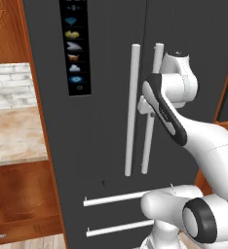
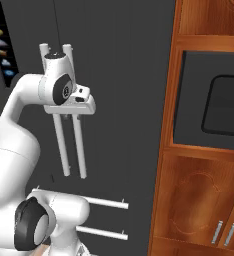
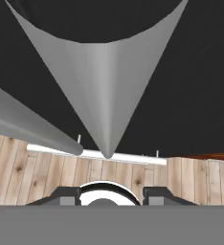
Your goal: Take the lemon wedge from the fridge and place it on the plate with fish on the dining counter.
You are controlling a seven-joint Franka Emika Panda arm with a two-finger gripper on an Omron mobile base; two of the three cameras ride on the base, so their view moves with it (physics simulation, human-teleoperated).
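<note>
Two long silver bar handles directly ahead of two-finger gripper | tall dark-grey fridge doors shut, lemon presumably inside | jaws open beside right handle, nothing between them | risk: fingers slipping off the round bar.

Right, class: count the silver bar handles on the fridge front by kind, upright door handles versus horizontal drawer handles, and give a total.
Upright door handles: 2
Horizontal drawer handles: 2
Total on the fridge: 4

Fridge on wooden floor
</note>
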